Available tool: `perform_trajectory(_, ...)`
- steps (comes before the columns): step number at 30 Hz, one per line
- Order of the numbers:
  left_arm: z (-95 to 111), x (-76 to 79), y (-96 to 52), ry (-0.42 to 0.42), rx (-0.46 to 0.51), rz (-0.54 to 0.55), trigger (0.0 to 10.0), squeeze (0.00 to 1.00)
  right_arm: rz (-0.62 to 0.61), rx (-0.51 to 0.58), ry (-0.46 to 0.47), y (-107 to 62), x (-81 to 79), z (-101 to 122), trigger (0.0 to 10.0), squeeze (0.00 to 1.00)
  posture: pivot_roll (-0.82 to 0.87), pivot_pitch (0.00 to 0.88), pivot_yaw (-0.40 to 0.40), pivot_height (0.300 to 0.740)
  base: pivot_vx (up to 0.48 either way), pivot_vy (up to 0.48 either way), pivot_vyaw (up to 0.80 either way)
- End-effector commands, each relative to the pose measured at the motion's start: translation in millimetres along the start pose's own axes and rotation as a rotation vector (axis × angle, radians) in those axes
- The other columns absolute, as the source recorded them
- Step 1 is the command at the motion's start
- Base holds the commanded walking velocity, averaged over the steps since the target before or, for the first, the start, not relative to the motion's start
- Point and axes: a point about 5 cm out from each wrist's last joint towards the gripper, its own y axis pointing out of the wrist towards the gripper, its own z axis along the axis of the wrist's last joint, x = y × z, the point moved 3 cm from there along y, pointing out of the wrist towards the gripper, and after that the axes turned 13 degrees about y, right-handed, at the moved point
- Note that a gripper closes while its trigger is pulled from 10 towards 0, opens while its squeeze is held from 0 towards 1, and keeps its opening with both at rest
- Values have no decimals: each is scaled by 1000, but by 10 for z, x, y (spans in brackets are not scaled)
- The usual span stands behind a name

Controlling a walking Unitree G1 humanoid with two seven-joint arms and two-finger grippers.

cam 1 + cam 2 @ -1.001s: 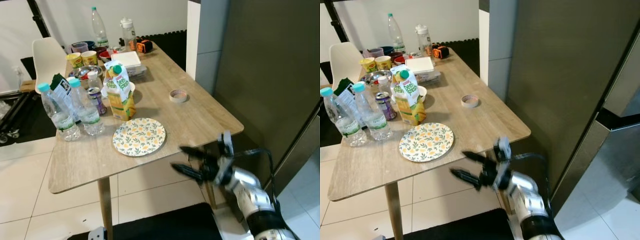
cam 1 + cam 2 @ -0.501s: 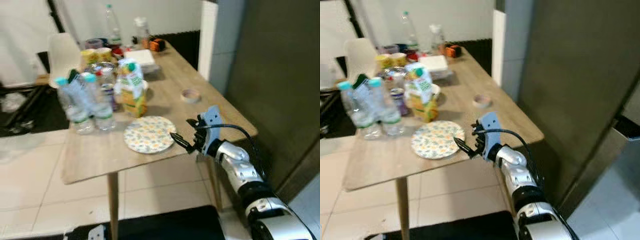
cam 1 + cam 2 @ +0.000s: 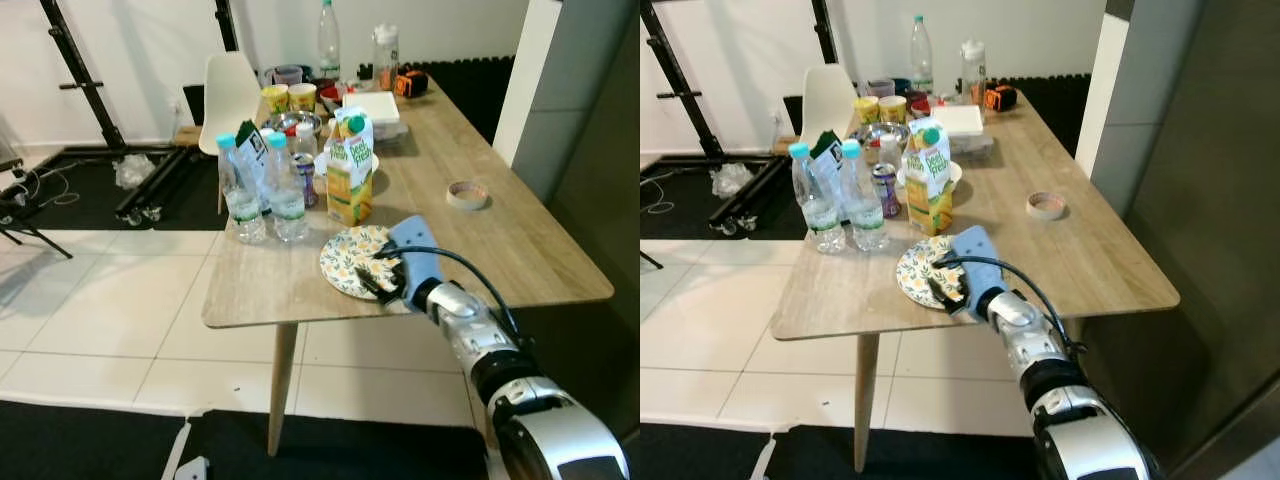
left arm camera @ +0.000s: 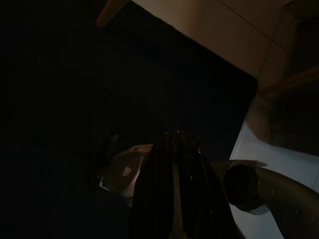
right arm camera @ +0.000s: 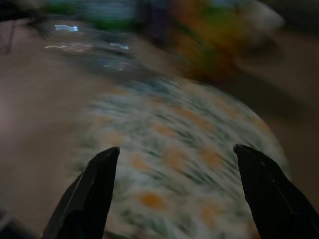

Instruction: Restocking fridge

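A wooden table [image 3: 500, 240] carries an orange-and-green juice carton [image 3: 350, 166], two water bottles with blue caps [image 3: 242, 190] [image 3: 286, 192], a soda can [image 3: 885, 190] and a flowered plate [image 3: 350, 260]. My right gripper [image 3: 376, 281] hangs open low over the plate's near edge, by the table's front. In the right wrist view its two black fingers [image 5: 87, 196] spread wide over the blurred plate [image 5: 179, 149], with nothing between them. The left arm hangs idle in the dark, left gripper [image 4: 173, 134] with its fingers together.
A tape roll [image 3: 467, 194] lies toward the table's right side. Cups, a bowl, a white box and more bottles crowd the far end [image 3: 370, 105]. A white chair [image 3: 228, 90] stands beyond. A tall dark panel [image 3: 1210, 150] rises on the right. Tiled floor [image 3: 100, 300] lies left.
The camera has swung left and pulled back. My right gripper came down from in front of the table's front edge to over the plate's near rim, still open.
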Motion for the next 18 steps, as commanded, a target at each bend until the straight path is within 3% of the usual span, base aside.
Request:
perform_trajectory(1,-42,24,-6,-2,-5,-5,10000,0,-100,-19,119,-10,149,-10,10000,0,-37,0,21,740,0,0,0)
perform_trajectory(3,-50,21,-10,-2,-7,-5,10000,0,-120,-20,139,-13,180,-12,10000,0,-39,0,23,740,0,0,0)
perform_trajectory(6,-76,7,-24,-2,-14,-2,10000,0,-180,-40,339,-36,276,-76,10000,0,-38,0,22,740,0,0,0)
perform_trajectory(7,-76,7,-24,-2,-14,-2,10000,0,-180,-40,339,-36,276,-76,10000,0,-38,0,22,740,0,0,0)
perform_trajectory(10,-123,-9,-47,-2,-21,0,10000,0,-165,-38,594,-44,286,-109,10000,0,-23,0,18,740,0,0,0)
perform_trajectory(12,-155,-18,-63,-4,-26,2,10000,0,-158,-46,693,-50,288,-123,10000,0,-19,0,18,740,0,0,0)
perform_trajectory(18,-236,-55,-110,-7,-41,7,10000,0,-105,-63,760,-7,196,-66,10000,0,-14,5,20,740,0,0,0)
